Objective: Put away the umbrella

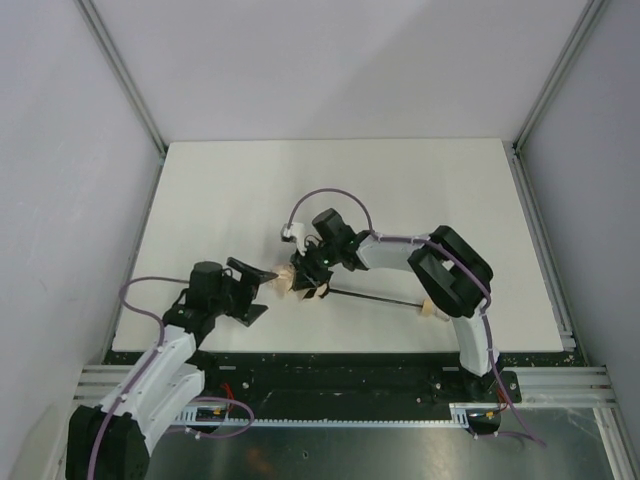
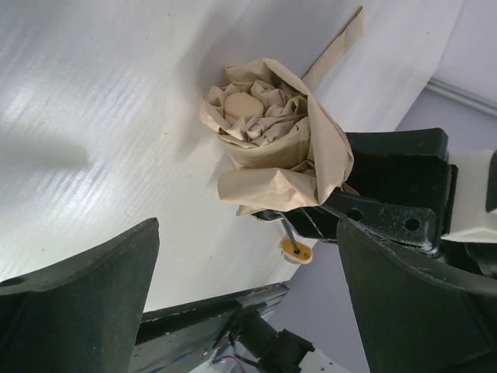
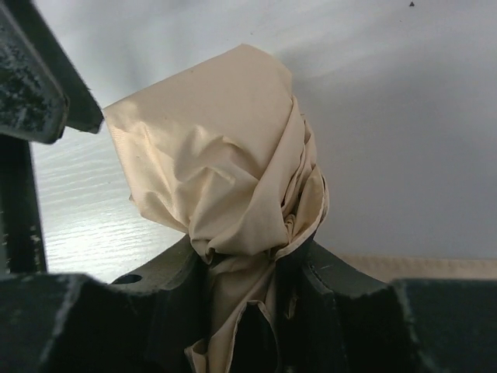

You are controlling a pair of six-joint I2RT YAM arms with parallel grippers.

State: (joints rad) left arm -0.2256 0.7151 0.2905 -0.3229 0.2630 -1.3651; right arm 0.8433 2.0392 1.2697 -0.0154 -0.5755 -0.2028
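The umbrella lies at the near middle of the table, its soft, light canopy bunched between the fingers of the right gripper and likely to slip, its thin stiff shaft probably the surer hold, while the left gripper is spread wide just to its left.

Top view: high, looking down on table; wrist views: close, opposite sides, sharing umbrella.

Counts: 1 umbrella, made up of 1 beige canopy bundle, 1 black shaft, 1 tan handle. 2 arms: left arm, right arm. 2 grippers: left gripper, right gripper; 2 fingers each, 4 total. 2 purple cables, one per arm. 1 white table.
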